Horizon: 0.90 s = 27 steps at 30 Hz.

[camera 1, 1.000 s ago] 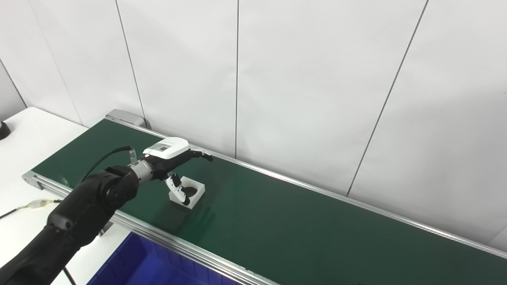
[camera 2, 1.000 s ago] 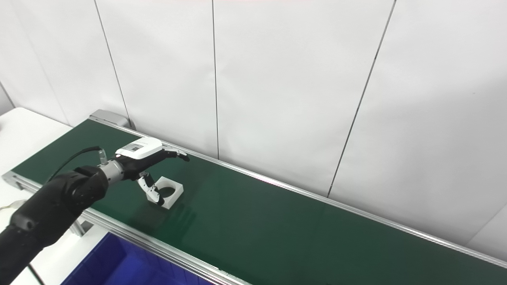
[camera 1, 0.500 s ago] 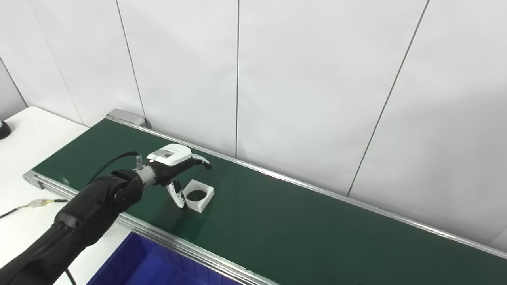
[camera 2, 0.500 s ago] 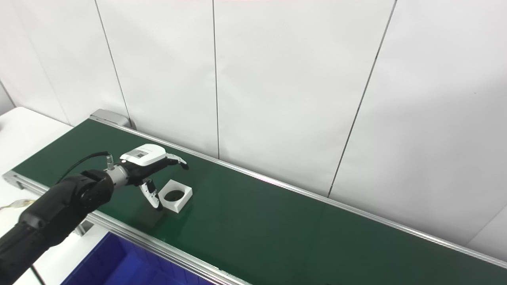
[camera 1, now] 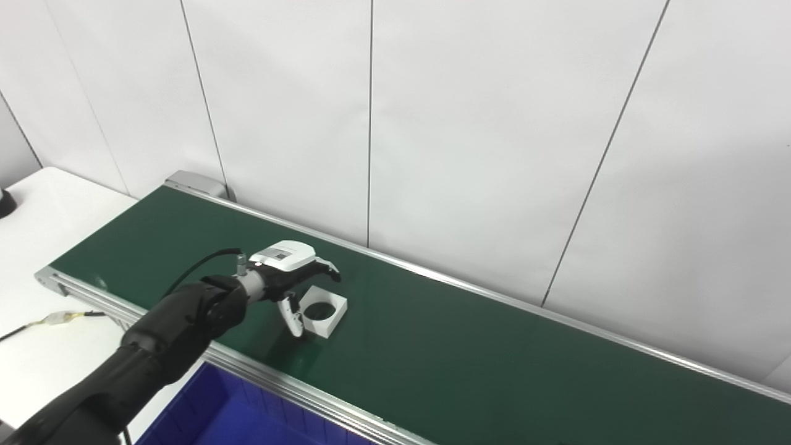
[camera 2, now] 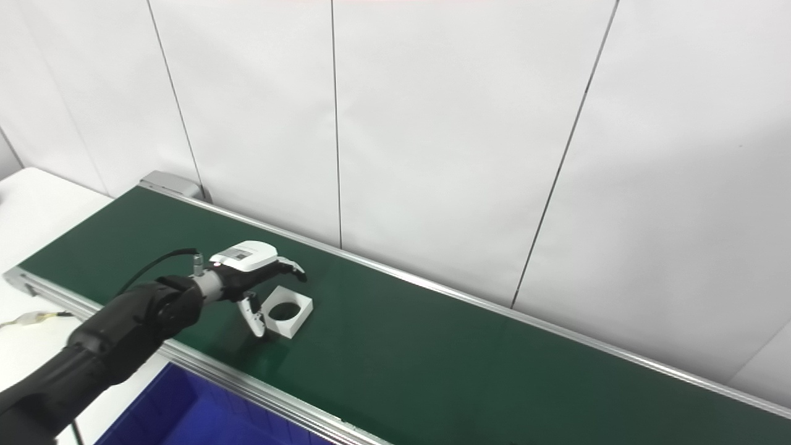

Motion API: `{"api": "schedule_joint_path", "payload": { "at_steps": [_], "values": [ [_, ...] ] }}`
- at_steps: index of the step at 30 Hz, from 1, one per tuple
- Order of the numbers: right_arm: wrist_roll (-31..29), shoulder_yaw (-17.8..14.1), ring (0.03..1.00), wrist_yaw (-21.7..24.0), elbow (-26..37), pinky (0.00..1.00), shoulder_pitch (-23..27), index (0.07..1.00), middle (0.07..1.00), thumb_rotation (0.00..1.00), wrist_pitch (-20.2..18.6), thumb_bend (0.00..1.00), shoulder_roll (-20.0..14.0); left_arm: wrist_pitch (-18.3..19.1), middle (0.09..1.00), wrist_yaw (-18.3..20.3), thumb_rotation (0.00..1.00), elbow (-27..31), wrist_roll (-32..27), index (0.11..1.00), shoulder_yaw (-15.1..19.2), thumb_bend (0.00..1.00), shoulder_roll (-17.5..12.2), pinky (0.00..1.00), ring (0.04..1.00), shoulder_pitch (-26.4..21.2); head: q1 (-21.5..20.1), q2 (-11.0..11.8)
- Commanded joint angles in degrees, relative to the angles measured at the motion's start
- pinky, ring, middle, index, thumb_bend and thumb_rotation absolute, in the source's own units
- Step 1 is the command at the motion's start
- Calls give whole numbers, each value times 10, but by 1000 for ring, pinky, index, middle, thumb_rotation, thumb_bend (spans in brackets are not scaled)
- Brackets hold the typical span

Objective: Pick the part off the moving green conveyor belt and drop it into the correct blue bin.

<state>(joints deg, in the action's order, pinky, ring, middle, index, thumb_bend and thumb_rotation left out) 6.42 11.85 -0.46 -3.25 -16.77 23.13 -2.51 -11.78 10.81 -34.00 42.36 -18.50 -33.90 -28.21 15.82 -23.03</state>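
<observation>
White and square with a round hole through it, the part (camera 1: 322, 307) lies flat on the green conveyor belt (camera 1: 469, 346), towards the belt's near rail and left end. Just left of the part, the left hand (camera 1: 290, 278) hovers low with its fingers (camera 1: 326, 267) spread over the part's far left corner and its thumb (camera 1: 294, 316) pointing down at the near left edge, clasping nothing, though actual contact cannot be told. Below the belt's near rail shows the blue bin (camera 1: 210, 414).
</observation>
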Motion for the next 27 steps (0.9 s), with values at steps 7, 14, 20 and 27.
{"api": "schedule_joint_path", "payload": {
  "at_steps": [7, 14, 20, 27],
  "values": [
    [3, 3, 795, 3, 21, 742, -2, 904, 829, 621, 34, 523, 6, 1, 850, -31, 12, -45, 12, 818, -24, 893, 12, 769, 824, -51, -5, -4],
    [-3, 3, 796, 4, 25, 745, -6, 904, 831, 624, 33, 530, 5, -5, 830, -47, 22, -68, 12, 785, -39, 853, 21, 802, 814, -52, -3, -7],
    [-3, 3, 798, 4, 23, 750, -5, 905, 834, 629, 34, 524, 4, -38, 545, -75, 0, -79, 1, 546, -44, 589, 16, 720, 612, -49, -4, -9],
    [-4, 2, 798, 5, 24, 746, -4, 905, 834, 639, 33, 539, 4, -76, 480, -64, 0, -98, -46, 527, -32, 500, 14, 432, 427, -51, -4, -8]
  ]
}}
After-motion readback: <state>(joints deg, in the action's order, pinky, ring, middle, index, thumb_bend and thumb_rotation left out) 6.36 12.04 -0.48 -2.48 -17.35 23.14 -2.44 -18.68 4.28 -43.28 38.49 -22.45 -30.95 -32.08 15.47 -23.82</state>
